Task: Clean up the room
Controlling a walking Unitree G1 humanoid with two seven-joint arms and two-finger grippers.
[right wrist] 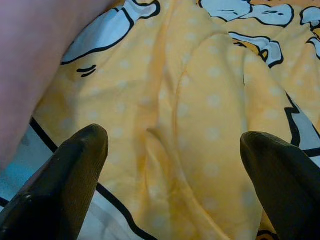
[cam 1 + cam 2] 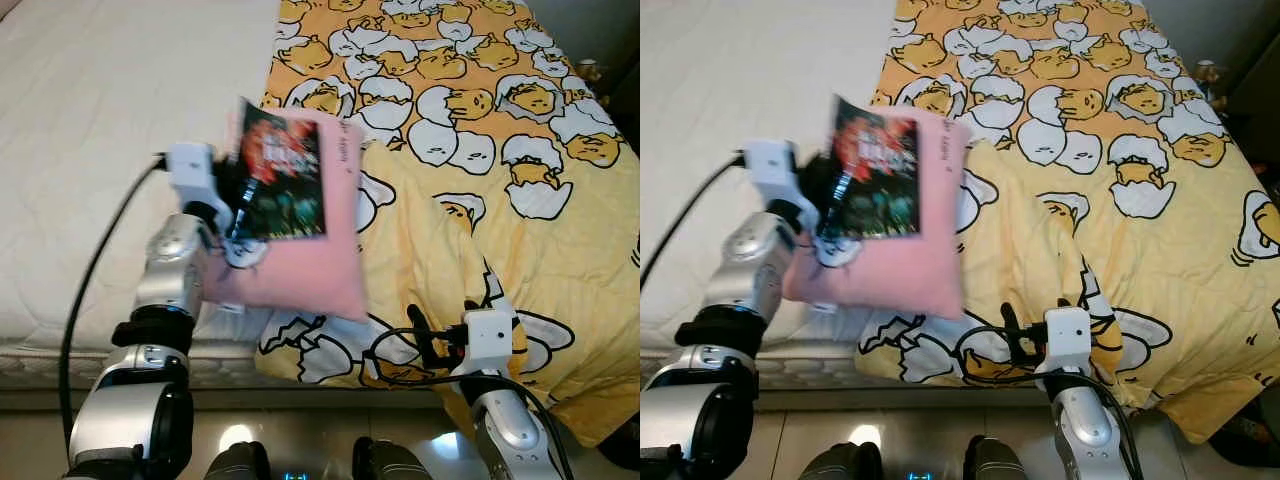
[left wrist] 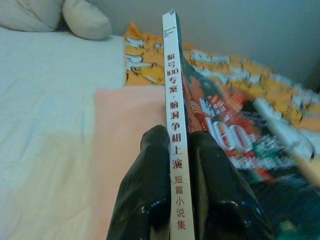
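So the left hand [image 2: 238, 205] is clenched on a book [image 2: 283, 178], both black fingers [image 3: 150, 190] pinching it right at the spine, so the white spine with red Chinese print runs straight up between them in the wrist view. It's a thin glossy paperback with a dark red and green cover, held upright and a bit tilted, hanging above a pink pillow [image 2: 310, 260] that sits near the front edge of the bed [image 2: 90, 150]. The pillow looks soft and plush, squarish with rounded corners, half on the bare white quilted mattress and half on the duvet [image 2: 500, 200], which is yellow cotton-looking stuff printed with cartoon egg characters and rumpled into folds toward the front edge. The right hand [image 1: 175, 165] is released, fingers spread wide and empty, hovering just over those yellow folds at the front edge of the bed. My guess at what could go wrong: a narrow pinch on a slick spine means the book could swivel or slip out if the arm swings fast, and the covers could flop open. The right fingers are also close enough to snag the loose duvet fabric.
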